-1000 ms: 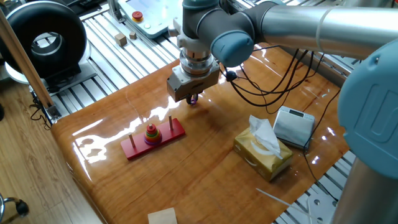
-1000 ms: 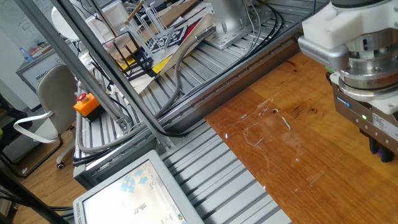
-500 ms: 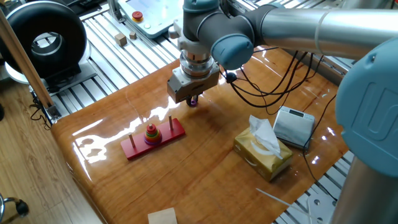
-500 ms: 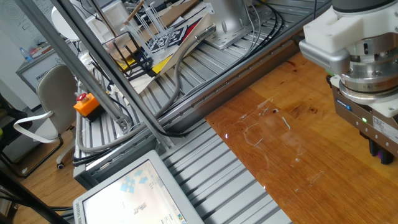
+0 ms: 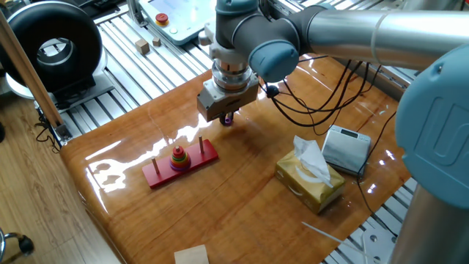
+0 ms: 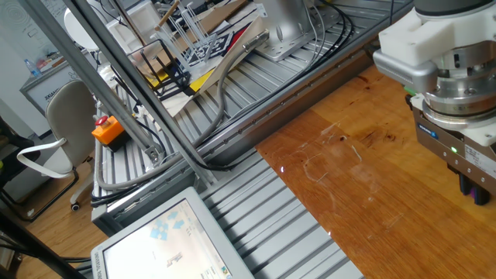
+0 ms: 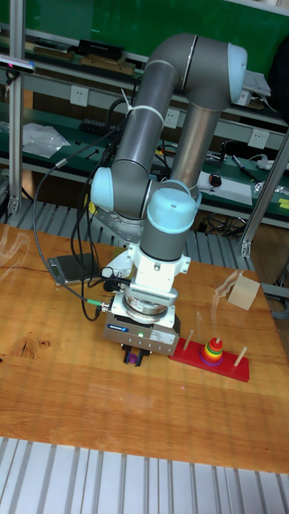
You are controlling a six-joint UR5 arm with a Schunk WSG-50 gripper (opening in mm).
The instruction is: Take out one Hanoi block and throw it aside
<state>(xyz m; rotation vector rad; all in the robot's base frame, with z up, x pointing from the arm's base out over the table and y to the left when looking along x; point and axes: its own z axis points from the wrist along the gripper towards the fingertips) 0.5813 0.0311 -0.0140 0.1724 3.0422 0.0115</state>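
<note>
on your left in one fixed view, the red three-peg base lies on the wooden table with a short stack of rings on its middle peg; the rings are too small to count. right of it and farther off, the gripper hangs low over the table, its fingers mostly hidden under the wrist body. a purple speck, the hanoi block, shows at the fingertips, and the jaws look nearly closed on it, though you cannot see the contact. the other fixed view cuts the gripper off at the right edge. in the tall fixed view the block peeks out below the gripper, left of the base.
</note>
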